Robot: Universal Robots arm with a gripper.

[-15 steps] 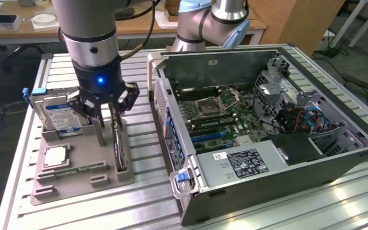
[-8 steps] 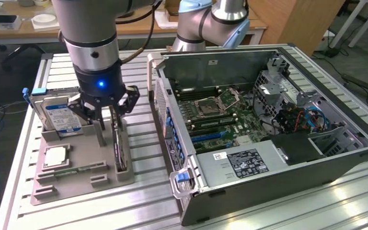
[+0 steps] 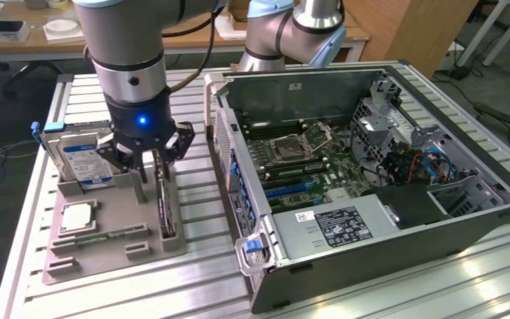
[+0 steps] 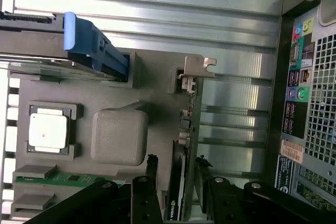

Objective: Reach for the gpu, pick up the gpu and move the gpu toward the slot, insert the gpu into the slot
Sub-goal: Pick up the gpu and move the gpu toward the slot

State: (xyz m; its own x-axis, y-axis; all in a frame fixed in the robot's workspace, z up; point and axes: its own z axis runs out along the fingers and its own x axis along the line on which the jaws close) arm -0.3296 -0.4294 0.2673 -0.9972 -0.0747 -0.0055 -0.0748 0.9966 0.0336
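Wrist view: my pincer [image 4: 177,166] sits low over the gpu [image 4: 186,108], its fingers open and straddling the card with a gap on each side, gripping nothing. The card stands on edge in the grey holder tray [image 3: 104,249], beside the open computer case [image 3: 370,219]. Reach looks about done; grasp, carry and insertion all remain.

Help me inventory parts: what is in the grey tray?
A hard drive, a chip, a memory stick and the gpu on edge, the open hand straddling it. The gpu's lower edge is hidden in the tray.
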